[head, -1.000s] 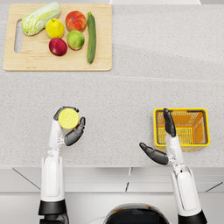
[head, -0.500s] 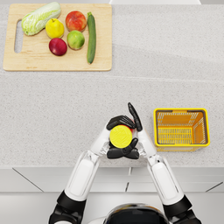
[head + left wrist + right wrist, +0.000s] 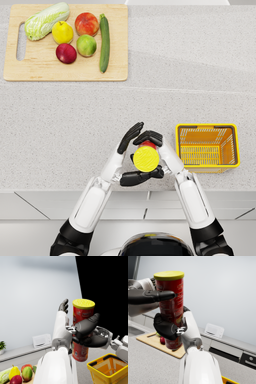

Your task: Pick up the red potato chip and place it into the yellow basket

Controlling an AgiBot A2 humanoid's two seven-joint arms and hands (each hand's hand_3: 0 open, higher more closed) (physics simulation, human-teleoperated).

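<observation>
Can [image 3: 146,158] upright, above the bench [image 3: 75,115], just left of the basket [image 3: 207,146]. My right hand [image 3: 150,139] wrapped its body; my left hand [image 3: 131,156] was clear of it, fingers spread, not gripping. Risk, as I judged: 2 hands near 1 can; a knock could tip it short of the basket.

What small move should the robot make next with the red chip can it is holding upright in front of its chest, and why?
Probably the left hand should move away, leaving the can to the right. The red chip can stands upright, gripped by the right hand, while the left hand's fingers are open, clear of its side. The yellow basket sits on the right arm's side, not yet reached.
</observation>
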